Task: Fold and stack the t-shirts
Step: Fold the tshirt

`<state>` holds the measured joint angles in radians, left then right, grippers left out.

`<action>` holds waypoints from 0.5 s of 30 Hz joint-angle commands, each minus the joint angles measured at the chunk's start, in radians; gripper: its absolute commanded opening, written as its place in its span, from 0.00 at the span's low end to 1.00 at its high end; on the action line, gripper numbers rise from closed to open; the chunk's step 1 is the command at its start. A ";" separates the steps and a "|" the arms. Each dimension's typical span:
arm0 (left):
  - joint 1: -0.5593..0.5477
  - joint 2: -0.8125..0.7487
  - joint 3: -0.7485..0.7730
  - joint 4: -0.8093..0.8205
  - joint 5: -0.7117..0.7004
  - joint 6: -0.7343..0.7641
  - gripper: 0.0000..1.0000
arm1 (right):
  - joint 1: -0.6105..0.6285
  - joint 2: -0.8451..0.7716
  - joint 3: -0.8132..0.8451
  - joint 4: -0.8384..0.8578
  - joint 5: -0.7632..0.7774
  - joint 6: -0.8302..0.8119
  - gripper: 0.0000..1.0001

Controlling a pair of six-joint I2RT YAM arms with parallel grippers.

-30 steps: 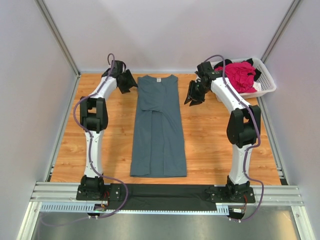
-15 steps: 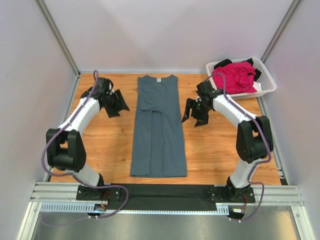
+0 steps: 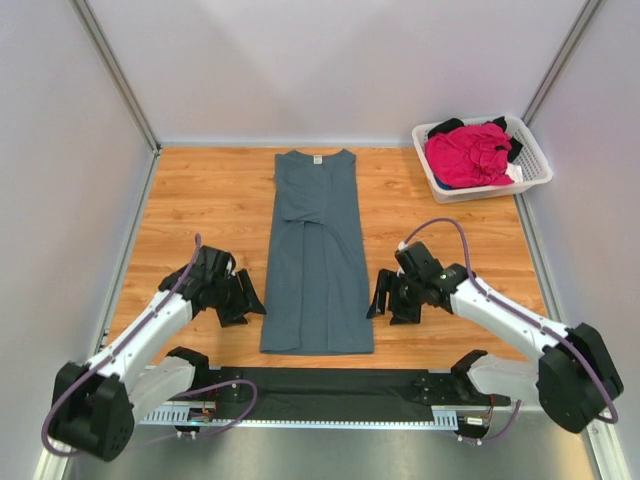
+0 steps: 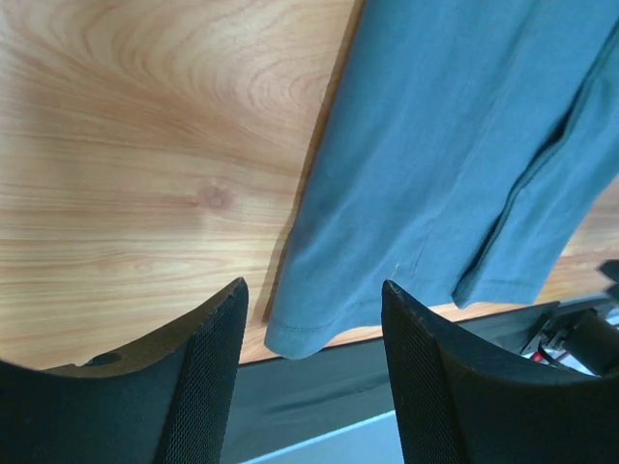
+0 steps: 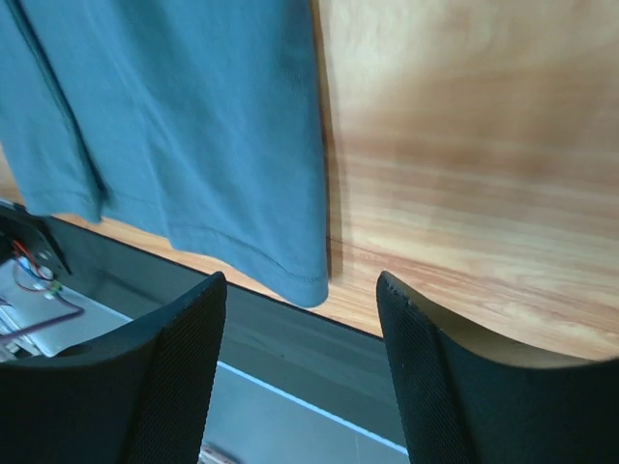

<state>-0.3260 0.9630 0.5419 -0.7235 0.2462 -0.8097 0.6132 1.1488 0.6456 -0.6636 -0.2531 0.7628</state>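
Left gripper [image 3: 245, 305]: jaws well apart with nothing between them; it holds nothing and sits low over the table, just beside the left edge of the shirt near the hem.
Left wrist view: the two black textured fingers [image 4: 208, 387] frame the shirt's near-left hem corner [image 4: 290, 338], clear of the cloth.
Right gripper [image 3: 385, 305]: jaws spread wide, nothing gripped; it sits just beside the right edge of the shirt near the hem.
Right wrist view: the near-right hem corner [image 5: 305, 285] lies in the gap between the black fingers [image 5: 174, 377]; no contact shows.
Task item: large slate blue-grey cloth t-shirt [image 3: 318, 250], lying flat in the middle of the light wooden table [image 3: 210, 200]. Its sides are folded in to make a long narrow strip, collar at the far end, hem at the near edge.
Other shirts: a crumpled magenta-pink shirt [image 3: 468, 152] and some black cloth [image 3: 450, 126] sit in the white slatted plastic basket [image 3: 535, 168] at the far right corner.
Labels and writing: a small pale neck label [image 3: 317, 158] sits inside the collar; its print is too small to read.
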 commanded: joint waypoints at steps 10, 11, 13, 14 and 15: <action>-0.034 -0.115 -0.178 0.173 0.074 -0.074 0.63 | 0.246 -0.066 -0.152 0.180 0.143 0.291 0.59; -0.039 -0.110 -0.178 0.177 0.077 -0.069 0.62 | 0.252 -0.063 -0.152 0.179 0.150 0.293 0.58; -0.048 -0.095 -0.183 0.190 0.084 -0.069 0.61 | 0.261 -0.060 -0.156 0.174 0.163 0.302 0.56; -0.060 -0.089 -0.184 0.193 0.091 -0.072 0.61 | 0.260 -0.054 -0.165 0.174 0.169 0.305 0.56; -0.070 -0.078 -0.184 0.191 0.091 -0.075 0.60 | 0.260 -0.052 -0.173 0.179 0.167 0.305 0.54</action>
<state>-0.3725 0.8696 0.3557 -0.5800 0.3065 -0.8669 0.8665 1.0882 0.4938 -0.5282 -0.1375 1.0176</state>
